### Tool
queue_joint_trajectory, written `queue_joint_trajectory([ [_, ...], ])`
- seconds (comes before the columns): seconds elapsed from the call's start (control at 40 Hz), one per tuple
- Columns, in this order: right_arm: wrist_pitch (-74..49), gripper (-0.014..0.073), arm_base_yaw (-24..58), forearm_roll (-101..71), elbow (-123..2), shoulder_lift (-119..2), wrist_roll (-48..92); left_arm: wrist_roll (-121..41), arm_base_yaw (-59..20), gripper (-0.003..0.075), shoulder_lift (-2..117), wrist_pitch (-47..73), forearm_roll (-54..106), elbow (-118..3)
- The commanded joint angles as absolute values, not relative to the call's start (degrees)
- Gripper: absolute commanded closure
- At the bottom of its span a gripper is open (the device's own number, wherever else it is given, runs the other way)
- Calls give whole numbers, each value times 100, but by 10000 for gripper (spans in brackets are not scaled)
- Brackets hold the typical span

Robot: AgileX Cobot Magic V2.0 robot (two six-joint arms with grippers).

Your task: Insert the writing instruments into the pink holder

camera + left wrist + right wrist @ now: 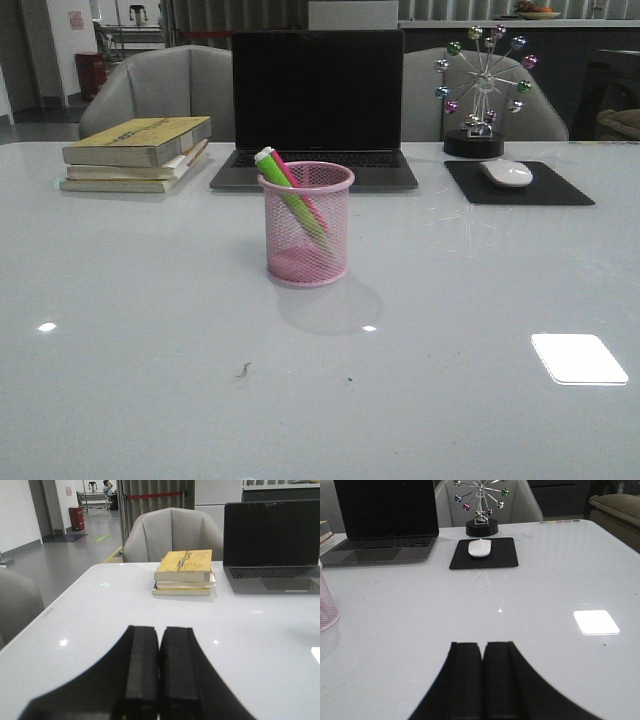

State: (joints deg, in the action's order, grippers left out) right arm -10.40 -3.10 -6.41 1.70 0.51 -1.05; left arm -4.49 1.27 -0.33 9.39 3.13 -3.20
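Centrally on the white table [130, 330], ahead of the laptop [315, 105], stands the pink holder [307, 225], a mesh cup. Inside lean 2 markers, green marker [285, 190] and pink marker [297, 188]. Left gripper [159, 672] and right gripper [482, 680] are closed, empty.
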Motion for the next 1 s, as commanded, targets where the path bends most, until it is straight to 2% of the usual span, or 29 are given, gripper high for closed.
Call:
queue_joint_trajectory([
  [0.0,-563,573,-315,-585,181,129,-94,-325,137,621,-165,100,284,-193],
  [0.07,-563,573,-315,-585,181,129,-94,-325,137,621,-165,-209,284,41],
  [0.97,-563,573,-315,-585,181,129,-94,-325,137,621,-165,-102,284,48],
])
